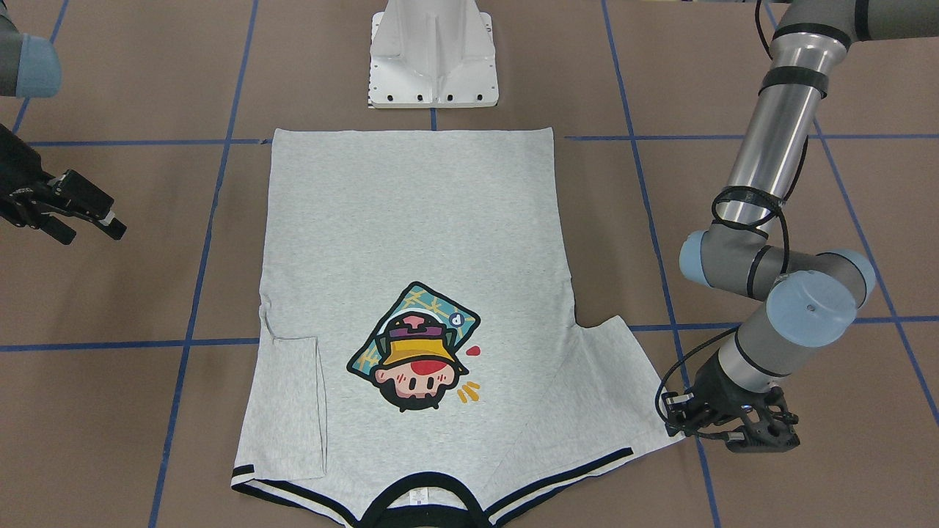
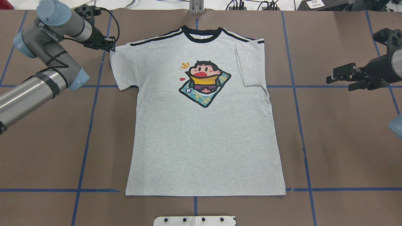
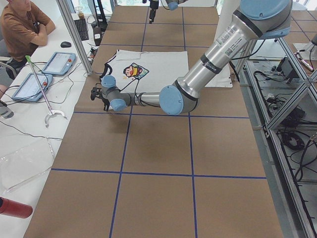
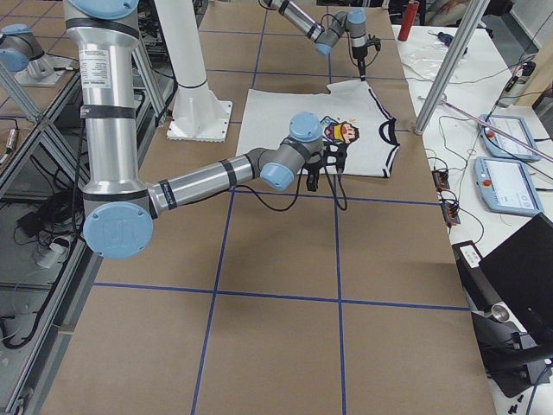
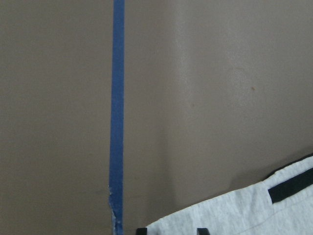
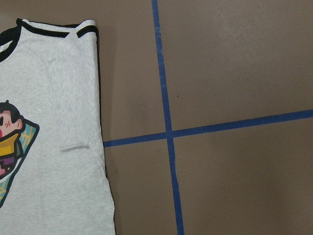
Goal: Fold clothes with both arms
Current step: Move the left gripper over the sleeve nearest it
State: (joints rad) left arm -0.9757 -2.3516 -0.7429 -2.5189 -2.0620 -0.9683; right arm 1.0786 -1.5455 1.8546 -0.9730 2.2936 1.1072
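- Left gripper (image 2: 107, 47): sits low at the outer corner of the T-shirt's (image 2: 204, 141) spread sleeve (image 2: 121, 67), jaws parted, nothing clamped.
- T-shirt: lies flat, print up, in the middle of the brown table (image 2: 345, 150), collar (image 2: 202, 34) away from the robot, other sleeve (image 2: 251, 66) folded in over the chest.
- Right gripper (image 2: 339, 78): hangs above the table, well off the shirt's side, jaws parted, holding nothing.

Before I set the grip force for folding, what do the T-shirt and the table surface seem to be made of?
The T-shirt looks like soft knit jersey, probably cotton blend: matte, speckled heather grey, lying limp and flat. The table surface looks like a matte brown sheet, perhaps paperboard or laminate: faint dull sheen.
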